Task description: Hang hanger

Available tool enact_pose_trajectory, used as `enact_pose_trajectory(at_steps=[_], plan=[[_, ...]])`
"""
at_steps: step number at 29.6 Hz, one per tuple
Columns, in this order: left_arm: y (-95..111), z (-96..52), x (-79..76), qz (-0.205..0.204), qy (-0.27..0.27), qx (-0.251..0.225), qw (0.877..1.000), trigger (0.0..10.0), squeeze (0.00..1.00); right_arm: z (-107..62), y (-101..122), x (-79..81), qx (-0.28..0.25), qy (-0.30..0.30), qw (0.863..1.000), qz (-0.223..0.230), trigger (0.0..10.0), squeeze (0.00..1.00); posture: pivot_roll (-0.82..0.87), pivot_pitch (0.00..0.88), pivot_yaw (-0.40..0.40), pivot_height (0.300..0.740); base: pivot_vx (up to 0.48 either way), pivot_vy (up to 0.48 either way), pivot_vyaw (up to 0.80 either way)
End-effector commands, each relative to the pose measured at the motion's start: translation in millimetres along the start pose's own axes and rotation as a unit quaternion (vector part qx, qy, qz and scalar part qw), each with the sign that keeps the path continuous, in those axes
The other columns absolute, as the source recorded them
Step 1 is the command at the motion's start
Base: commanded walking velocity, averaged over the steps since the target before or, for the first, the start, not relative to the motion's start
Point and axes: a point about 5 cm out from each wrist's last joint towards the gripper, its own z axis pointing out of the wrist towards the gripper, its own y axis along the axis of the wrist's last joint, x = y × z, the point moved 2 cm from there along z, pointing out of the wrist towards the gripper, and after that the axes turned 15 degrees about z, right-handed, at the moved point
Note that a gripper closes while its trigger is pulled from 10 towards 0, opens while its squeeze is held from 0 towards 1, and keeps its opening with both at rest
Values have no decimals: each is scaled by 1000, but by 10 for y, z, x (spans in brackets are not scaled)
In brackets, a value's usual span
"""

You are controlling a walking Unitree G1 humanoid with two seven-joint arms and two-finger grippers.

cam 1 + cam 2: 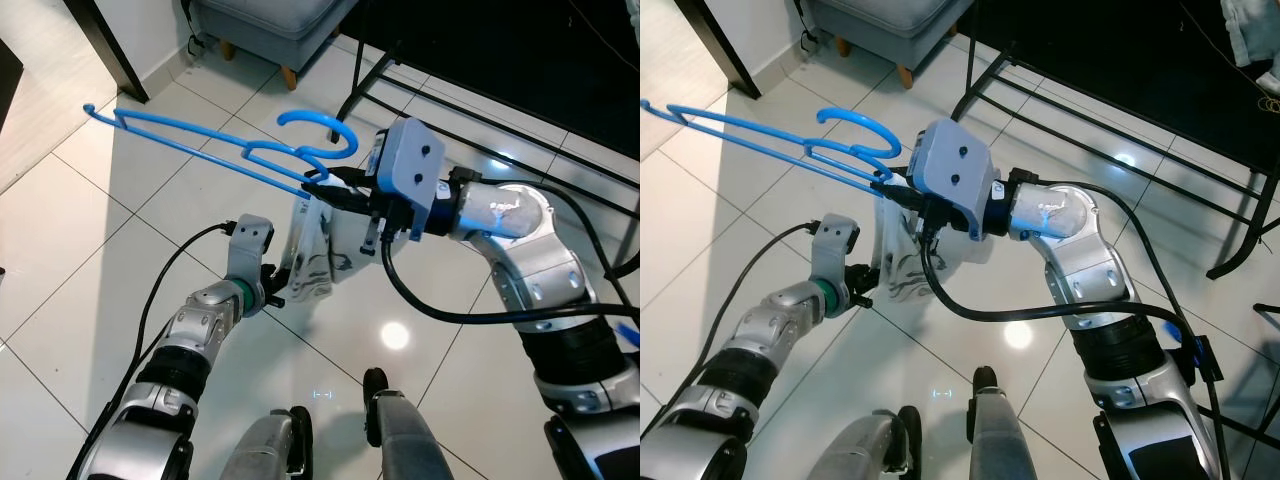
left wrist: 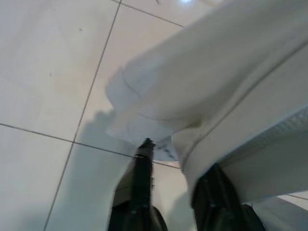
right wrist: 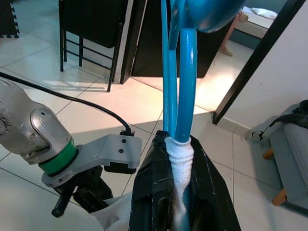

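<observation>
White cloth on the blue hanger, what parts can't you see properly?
- White cloth: top end hidden under the right tool, right wrist view.
- Cloth's full shape: cut off by the edges, left wrist view.
- Blue hanger: its hook is blurred, right wrist view.

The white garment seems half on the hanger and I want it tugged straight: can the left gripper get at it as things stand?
Probably yes. The left gripper is already at the white garment hanging from the blue hanger, with nothing between them; the right gripper holds the hanger higher up.
</observation>
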Motion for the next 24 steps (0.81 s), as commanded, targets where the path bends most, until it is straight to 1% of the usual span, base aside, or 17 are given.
enact_pose_trajectory(at_steps=[1, 7, 8, 9, 10, 13, 14, 15, 16, 17, 18, 19, 20, 21, 22, 24], plan=[[-149, -6, -19, 0, 2, 24, 1000, 0, 0, -1, 104, 28, -17, 7, 1000, -11, 0, 0, -166, 264, 147, 737, 0, 0, 0], [-93, 5, 38, -2, 20, 12, 1000, 0, 0, -24, 105, 22, -13, 2, 1000, -12, 0, 0, -164, 264, 152, 737, 0, 0, 0], [-42, -8, 140, 10, 53, 6, 999, 0, 0, -56, 46, 34, 1, -1, 1000, -15, 0, 0, -160, 265, 153, 737, 0, 0, 0], [-42, -8, 140, 10, 53, 6, 999, 0, 0, -56, 46, 34, 1, -1, 1000, -15, 0, 0, -160, 265, 153, 737, 0, 0, 0], [-8, -34, 257, 28, 89, 6, 996, 0, 0, -89, -23, 60, 14, -1, 1000, -16, 0, 0, -147, 265, 157, 737, 0, 0, 0], [-8, -34, 257, 28, 89, 6, 996, 0, 0, -89, -23, 60, 14, -1, 1000, -16, 0, 0, -147, 265, 157, 737, 0, 0, 0], [76, -91, 417, 60, 126, -1, 990, 0, 0, -142, -139, 107, 39, 3, 999, -21, 0, 0, -140, 269, 163, 737, 0, 0, 0], [76, -91, 417, 60, 126, -1, 990, 0, 0, -142, -139, 107, 39, 3, 999, -21, 0, 0, -140, 269, 163, 737, 0, 0, 0], [191, -174, 593, 98, 158, -13, 982, 5529, 0, -210, -263, 173, 65, 10, 998, -22, 0, 0, -128, 271, 167, 737, 0, 0, 0], [445, -341, 879, 142, 193, -42, 970, 10000, 0, -327, -429, 246, 103, 16, 994, -26, 0, 0, -109, 269, 180, 737, 0, 0, 0], [445, -341, 879, 142, 193, -42, 970, 10000, 0, -327, -429, 246, 103, 16, 994, -26, 0, 0, -109, 269, 180, 737, 0, 0, 0], [623, -469, 1049, 170, 213, -61, 960, 10000, 0, -406, -530, 297, 127, 20, 991, -29, 0, 0, -109, 269, 180, 737, 0, 0, 0], [820, -601, 1204, 198, 226, -81, 950, 10000, 0, -489, -620, 296, 149, 13, 988, -28, 0, 0, -104, 265, 194, 737, 0, 0, 0], [820, -601, 1204, 198, 226, -81, 950, 10000, 0, -489, -620, 296, 149, 13, 988, -28, 0, 0, -104, 265, 194, 737, 0, 0, 0], [963, -699, 1309, 220, 238, -93, 942, 10000, 0, -550, -673, 276, 162, 3, 986, -26, 0, 0, -101, 263, 196, 737, 0, 0, 0], [963, -699, 1309, 220, 238, -93, 942, 10000, 0, -550, -673, 276, 162, 3, 986, -26, 0, 0, -101, 263, 196, 737, 0, 0, 0]])
